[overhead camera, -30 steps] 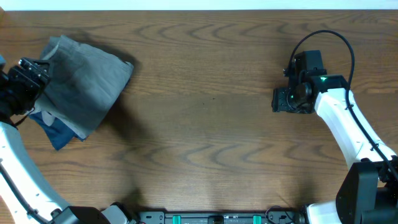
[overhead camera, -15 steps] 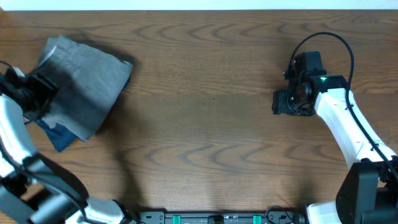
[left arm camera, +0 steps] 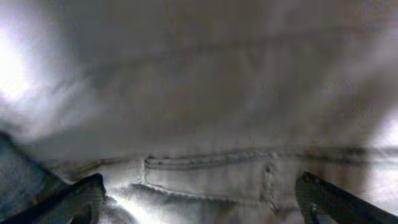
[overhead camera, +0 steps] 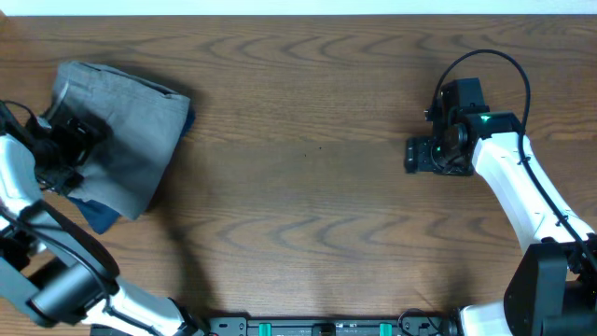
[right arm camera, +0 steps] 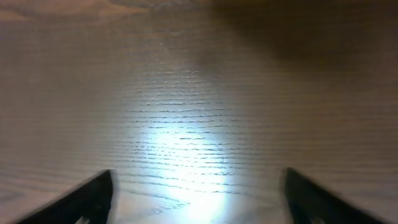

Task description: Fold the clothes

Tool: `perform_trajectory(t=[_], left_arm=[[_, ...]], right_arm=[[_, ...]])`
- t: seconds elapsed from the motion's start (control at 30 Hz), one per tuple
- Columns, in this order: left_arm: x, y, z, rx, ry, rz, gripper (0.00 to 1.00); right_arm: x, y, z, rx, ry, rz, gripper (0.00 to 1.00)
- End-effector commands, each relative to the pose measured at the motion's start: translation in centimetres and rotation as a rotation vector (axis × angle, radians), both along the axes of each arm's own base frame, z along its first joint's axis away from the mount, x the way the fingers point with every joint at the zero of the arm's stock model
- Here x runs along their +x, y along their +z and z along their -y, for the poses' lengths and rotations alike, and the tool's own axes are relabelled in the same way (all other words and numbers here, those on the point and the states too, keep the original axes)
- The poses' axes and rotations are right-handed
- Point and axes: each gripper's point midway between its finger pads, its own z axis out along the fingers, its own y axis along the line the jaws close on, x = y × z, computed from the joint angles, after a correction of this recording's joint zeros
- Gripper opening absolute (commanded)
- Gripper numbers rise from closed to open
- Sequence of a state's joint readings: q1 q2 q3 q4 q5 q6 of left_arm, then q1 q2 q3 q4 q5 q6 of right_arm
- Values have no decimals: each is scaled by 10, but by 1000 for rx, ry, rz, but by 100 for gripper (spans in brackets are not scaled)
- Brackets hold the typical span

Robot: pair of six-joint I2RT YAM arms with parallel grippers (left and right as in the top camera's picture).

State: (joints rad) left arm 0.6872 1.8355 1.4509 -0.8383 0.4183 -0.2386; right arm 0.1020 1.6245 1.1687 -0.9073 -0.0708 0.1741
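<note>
The grey shorts (overhead camera: pixel 131 131) lie folded at the table's far left, on top of a dark navy garment (overhead camera: pixel 98 215) that pokes out at the bundle's lower left. My left gripper (overhead camera: pixel 65 145) is over the shorts' left side with its fingers apart; the left wrist view shows grey cloth with a stitched pocket seam (left arm camera: pixel 211 163) between the open fingers (left arm camera: pixel 199 211). My right gripper (overhead camera: pixel 415 154) is open and empty over bare wood at the right; its fingers (right arm camera: pixel 199 205) frame only wood grain.
The wooden table (overhead camera: pixel 308 187) stretches between the two arms. The table's far edge (overhead camera: pixel 298 14) runs along the top. The right arm's black cable (overhead camera: pixel 485 56) loops above its wrist.
My left arm has swung in over the shorts. The bundle has shifted a little left and toward the near side, and more of the navy garment is covered. The right arm has barely moved.
</note>
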Motion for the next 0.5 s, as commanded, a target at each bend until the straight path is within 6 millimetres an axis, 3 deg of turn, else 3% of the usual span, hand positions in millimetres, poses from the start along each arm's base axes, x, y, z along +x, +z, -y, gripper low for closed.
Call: perform_trajectory(t=[0.0,0.13,0.23,0.33,0.4,0.47], left_arm=[[15,78,10,99,-73,206,98],[24,144,47,239,-204,372,98],[33,171,99,286,-363,449,98],[40,174,159,261,-518,474,98],[39,165,200,238,-638,453,98],[29,149,227,232,-711,373,98]], right_arm=[[2,8,-2,15,14,23,99],[6,9,-7,45,21,39,99],[13,14,-19,114,38,71,99],[23,22,-36,221,52,111,99],[29,26,-33,234,22,129,99],[31,30,-21,228,-10,129,99]])
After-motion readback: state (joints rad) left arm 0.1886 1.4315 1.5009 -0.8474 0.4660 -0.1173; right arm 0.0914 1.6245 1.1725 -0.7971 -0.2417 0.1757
